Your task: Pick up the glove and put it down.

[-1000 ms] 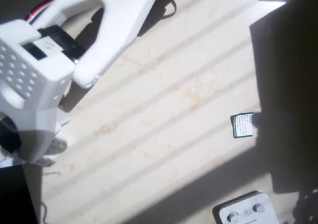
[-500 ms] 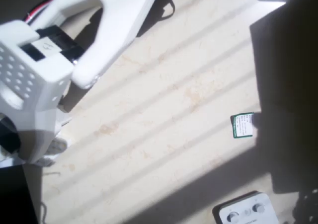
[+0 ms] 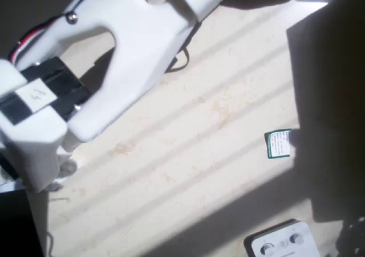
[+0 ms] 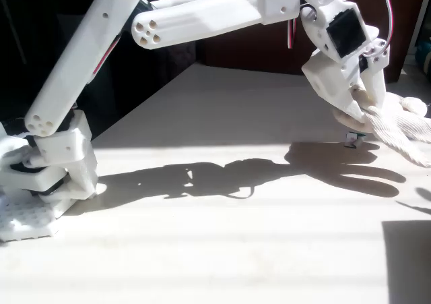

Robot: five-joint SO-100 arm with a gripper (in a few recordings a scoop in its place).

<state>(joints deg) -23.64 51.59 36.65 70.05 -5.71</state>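
In the fixed view my white gripper is at the right, pointing down, shut on the cream glove. The glove's plump fingers trail out to the right, and it hangs just above the table, casting a shadow below. In the overhead view the arm covers the upper left. A small pale bit of the arm's base peeks out under the arm at the left edge. The fingertips are outside that view.
A small green-and-white card lies right of centre, at the edge of a dark shadow. A white box with round knobs sits at the bottom right. The arm's base stands at the left. The pale tabletop runs between them.
In the overhead view the arm's links have swung and now look larger, covering more of the upper left. The card and box have not moved.
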